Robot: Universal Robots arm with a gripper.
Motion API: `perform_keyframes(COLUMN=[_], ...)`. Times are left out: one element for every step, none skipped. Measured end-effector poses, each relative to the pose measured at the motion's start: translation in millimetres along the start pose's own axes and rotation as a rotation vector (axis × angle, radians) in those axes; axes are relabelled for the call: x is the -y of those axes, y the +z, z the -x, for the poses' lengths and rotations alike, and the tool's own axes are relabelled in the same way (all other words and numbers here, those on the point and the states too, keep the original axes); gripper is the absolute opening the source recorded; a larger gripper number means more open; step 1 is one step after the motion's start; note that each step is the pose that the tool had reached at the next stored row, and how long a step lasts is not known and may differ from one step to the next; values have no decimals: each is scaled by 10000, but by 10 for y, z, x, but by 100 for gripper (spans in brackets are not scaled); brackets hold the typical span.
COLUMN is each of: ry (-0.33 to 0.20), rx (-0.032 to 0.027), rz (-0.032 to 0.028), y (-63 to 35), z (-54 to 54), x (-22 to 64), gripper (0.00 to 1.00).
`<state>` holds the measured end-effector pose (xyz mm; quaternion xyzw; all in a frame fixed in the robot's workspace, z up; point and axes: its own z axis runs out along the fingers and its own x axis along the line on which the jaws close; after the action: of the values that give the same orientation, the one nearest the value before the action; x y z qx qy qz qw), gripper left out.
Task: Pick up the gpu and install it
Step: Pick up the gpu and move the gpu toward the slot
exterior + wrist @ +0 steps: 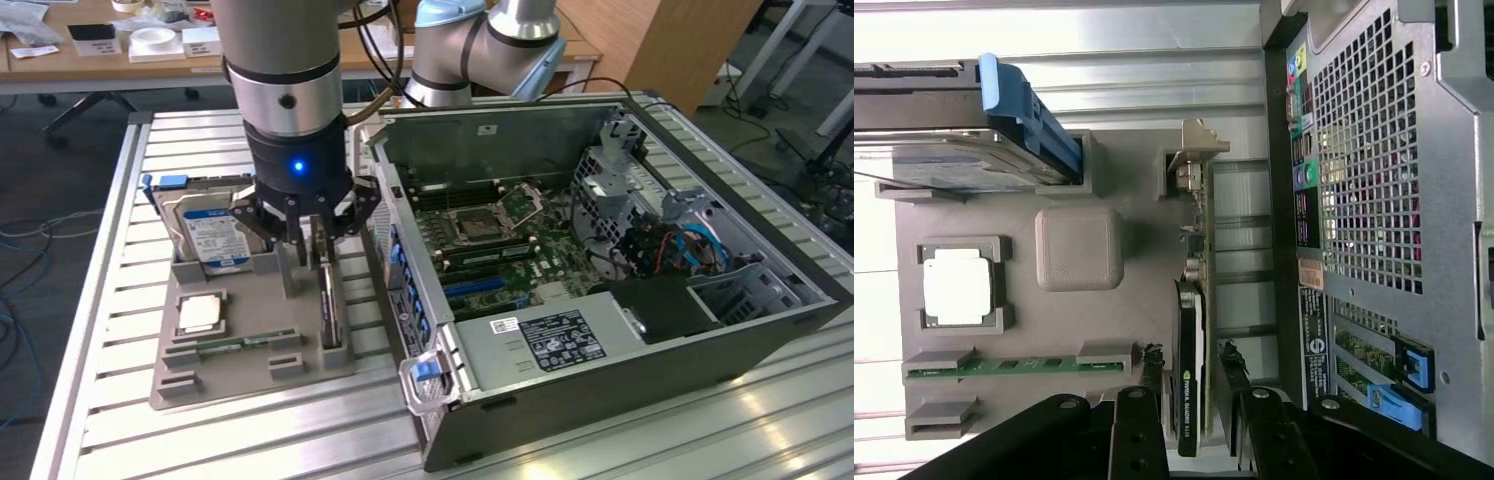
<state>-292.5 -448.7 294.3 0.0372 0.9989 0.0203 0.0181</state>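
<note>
My claw (pixel 310 235) hangs open, fingers (pixel 1139 430) straddling the gpu (pixel 330 305) without gripping it. The card stands on edge in the grey holder (pixel 247 375), left of centre in the exterior view. Its black edge seemingly reads NVIDIA; a blue-labelled hard drive (pixel 214 235) stands nearby.

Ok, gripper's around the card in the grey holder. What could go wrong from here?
The open gripper straddles the gpu towards the end away from its bracket, so an off-centre grasp might tilt the card. The gpu stands on edge in slots of the grey holder and could bind coming out. The computer case sits close beside; the lifted card might clip it.
</note>
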Motion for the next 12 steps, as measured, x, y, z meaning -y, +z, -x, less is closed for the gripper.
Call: perform_keyframes(ry=[1, 0, 0, 0, -1, -1, -1, -2, -3, -2, -1, -1], rx=[0, -1, 0, 0, 0, 2, 3, 1, 0, 0, 0, 0], rz=[0, 0, 0, 0, 0, 2, 3, 1, 1, 0, 1, 2], y=[0, 0, 1, 1, 2, 6, 11, 15, 17, 19, 22, 26], z=[0, 0, 0, 0, 0, 0, 0, 2, 4, 6, 7, 8], x=[0, 0, 1, 1, 1, 1, 3, 6, 10, 16, 21, 25], gripper=[36, 36, 36, 36, 36, 36, 36, 36, 36, 36, 36, 36])
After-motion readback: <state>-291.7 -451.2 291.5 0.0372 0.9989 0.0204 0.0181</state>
